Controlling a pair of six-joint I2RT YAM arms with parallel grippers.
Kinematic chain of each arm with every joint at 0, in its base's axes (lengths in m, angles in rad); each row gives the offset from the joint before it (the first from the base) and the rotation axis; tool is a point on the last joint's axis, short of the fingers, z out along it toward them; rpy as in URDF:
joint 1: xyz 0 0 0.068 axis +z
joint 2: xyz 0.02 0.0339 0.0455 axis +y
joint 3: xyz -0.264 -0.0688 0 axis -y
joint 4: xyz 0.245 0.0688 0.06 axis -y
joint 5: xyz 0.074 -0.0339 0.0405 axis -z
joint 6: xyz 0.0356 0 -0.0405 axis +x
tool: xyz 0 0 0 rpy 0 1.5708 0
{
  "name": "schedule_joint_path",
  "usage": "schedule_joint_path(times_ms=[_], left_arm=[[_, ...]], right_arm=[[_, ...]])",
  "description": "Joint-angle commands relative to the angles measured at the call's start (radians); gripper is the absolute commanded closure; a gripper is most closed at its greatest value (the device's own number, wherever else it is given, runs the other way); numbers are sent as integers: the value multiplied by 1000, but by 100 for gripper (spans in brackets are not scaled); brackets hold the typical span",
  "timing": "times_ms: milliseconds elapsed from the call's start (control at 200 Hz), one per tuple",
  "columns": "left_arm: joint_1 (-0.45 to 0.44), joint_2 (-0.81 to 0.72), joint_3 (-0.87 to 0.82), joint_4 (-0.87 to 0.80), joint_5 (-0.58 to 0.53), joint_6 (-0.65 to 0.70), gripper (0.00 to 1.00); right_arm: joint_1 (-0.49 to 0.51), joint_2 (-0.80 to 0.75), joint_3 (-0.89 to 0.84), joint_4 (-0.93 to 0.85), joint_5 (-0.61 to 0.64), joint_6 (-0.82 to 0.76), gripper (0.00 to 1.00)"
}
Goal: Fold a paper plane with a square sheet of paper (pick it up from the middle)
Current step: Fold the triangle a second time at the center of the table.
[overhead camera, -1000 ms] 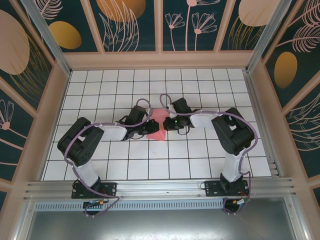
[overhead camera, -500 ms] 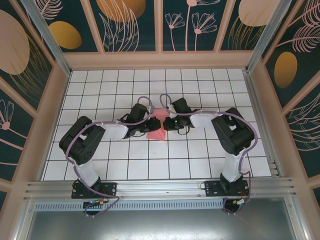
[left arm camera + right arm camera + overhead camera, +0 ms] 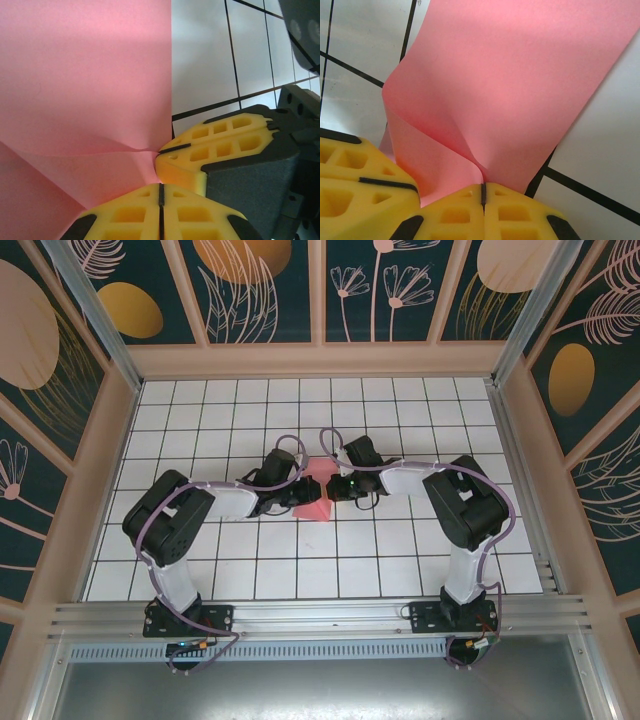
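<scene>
**A:** Where is the square sheet of paper (image 3: 313,504) sitting right now?

**B:** It is lying mid-surface (image 3: 400,550), already partly folded and bunching up between the two arms.

**A:** What are the tools doing?

**B:** The right tool (image 3: 482,192) is pinching a pucker of the sheet, its jaws pressed fully together. The left tool (image 3: 160,189) is clamping just beside it, jaws not quite as tight. The lower flap is running into its tip, so I am judging that it is gripping paper too.

**A:** Which step are we watching?

**B:** I am reading it as the middle pinch, gathering the sheet along a crease line. Next, both arms are going to need matched, gentle motion, or the thin paper risks tearing or creasing crookedly.
</scene>
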Motion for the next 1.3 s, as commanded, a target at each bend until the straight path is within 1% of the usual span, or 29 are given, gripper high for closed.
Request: schedule_joint_path(times_ms=[0, 1296], left_arm=[[6, 21, 19, -8, -9, 7, 90], [6, 59, 18, -30, -12, 10, 90]], right_arm=[[-10, 38, 1, -25, 27, -22, 98], [-13, 37, -4, -36, 49, -15, 98]])
